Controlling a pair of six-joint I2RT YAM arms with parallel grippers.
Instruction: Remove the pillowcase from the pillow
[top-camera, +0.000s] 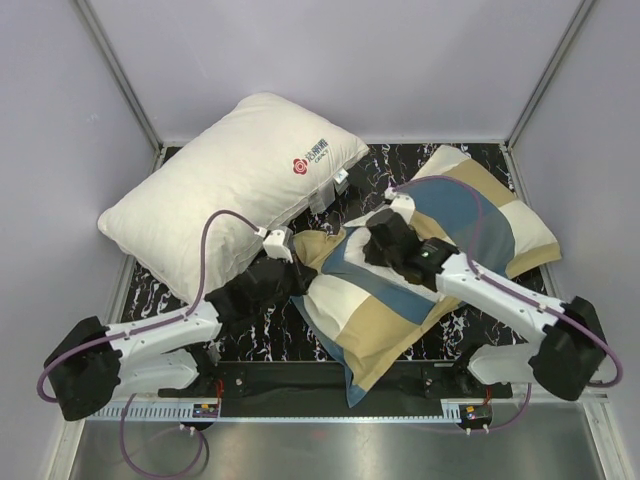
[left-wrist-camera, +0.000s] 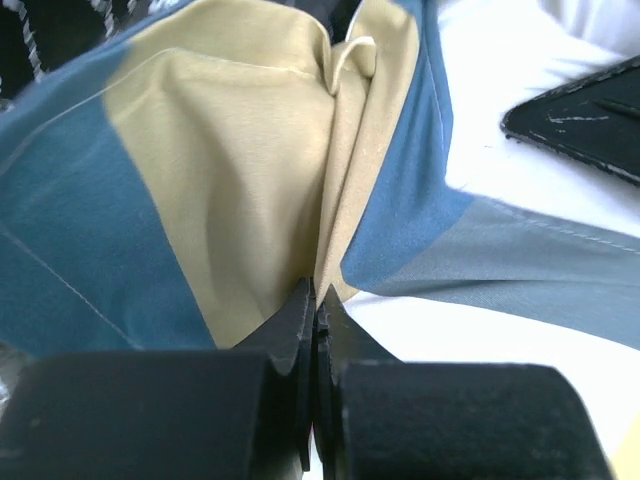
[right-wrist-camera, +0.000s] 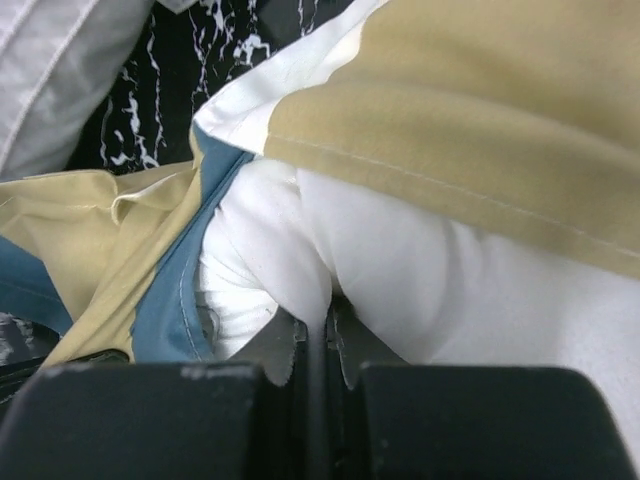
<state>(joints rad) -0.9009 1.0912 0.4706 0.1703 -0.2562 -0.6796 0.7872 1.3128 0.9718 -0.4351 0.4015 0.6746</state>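
The work is hardly started — the left fingers (left-wrist-camera: 290, 330) clench the pillowcase (top-camera: 430, 270), the right fingers (right-wrist-camera: 282, 350) clench the pillow (right-wrist-camera: 400, 280), which is mostly covered.

The only printed mark in view sits on the white pillow (top-camera: 220, 190) lying at the far left of the bench (top-camera: 260, 340), seen from the top camera. It is a red and dark logo (top-camera: 312, 158) near that pillow's far right corner, running slantwise with the pillow's tilt. It has a round red emblem (top-camera: 300, 166) on the left and a short row of dark characters (top-camera: 320, 151) beside it, with what looks like a finer line beneath. The characters are too small to read. Small white tags (top-camera: 321, 198) hang at the pillow's edge just below the logo, and any print on them cannot be made out. Neither wrist view shows readable text.
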